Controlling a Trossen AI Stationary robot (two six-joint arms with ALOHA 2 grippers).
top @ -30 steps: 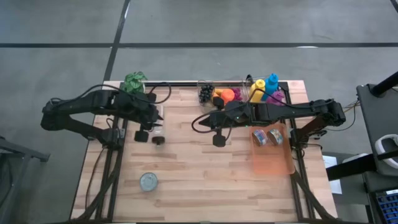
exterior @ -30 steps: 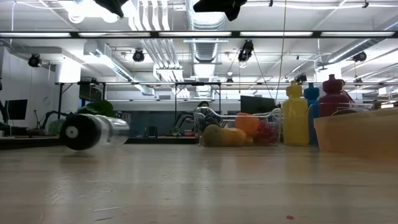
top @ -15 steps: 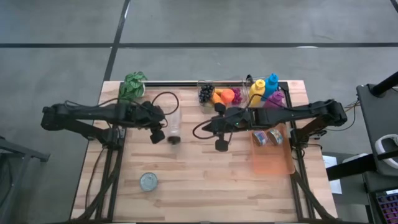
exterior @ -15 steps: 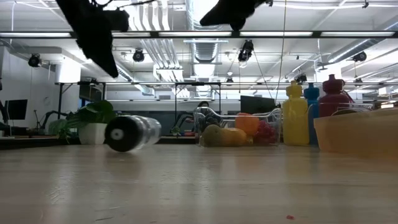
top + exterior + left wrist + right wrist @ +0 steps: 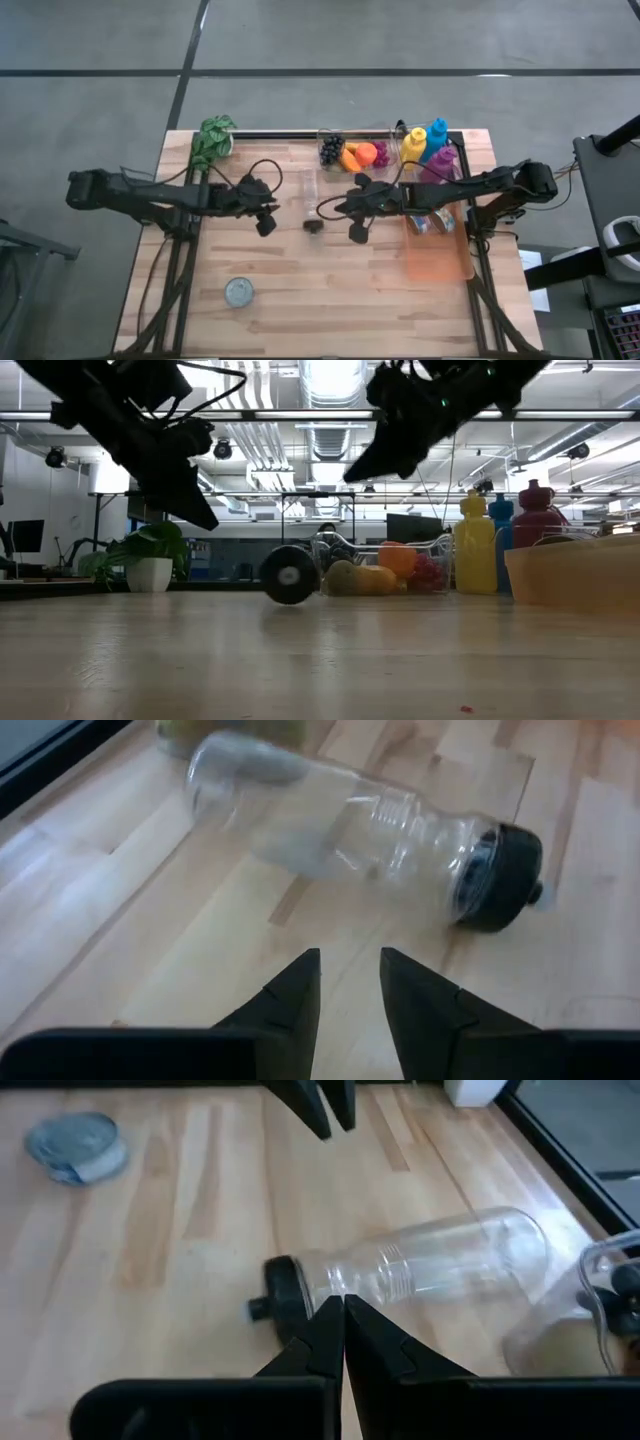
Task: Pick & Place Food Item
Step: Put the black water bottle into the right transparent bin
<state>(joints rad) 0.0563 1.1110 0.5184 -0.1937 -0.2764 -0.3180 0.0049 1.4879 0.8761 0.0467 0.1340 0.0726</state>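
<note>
Near edge of surface (image 5: 330, 290): tin can (image 5: 238, 292). Mid: clear bottle (image 5: 309, 202) w/ black cap lying on its side btwn both arms, untouched. Left gripper (image 5: 265, 224) fingers slightly apart, empty; right gripper (image 5: 357, 233) clenched, empty. Far: wire basket (image 5: 352, 137) of fruit, colored bottles (image 5: 427, 143).

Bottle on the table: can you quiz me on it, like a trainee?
1. True or false: the bottle stands upright.
2. Its cap is: A black, B white, C red?
3. Which holds it: left claw, right claw, or neither?
Key: 1 false, it lies on its side. 2 A. 3 neither.
</note>
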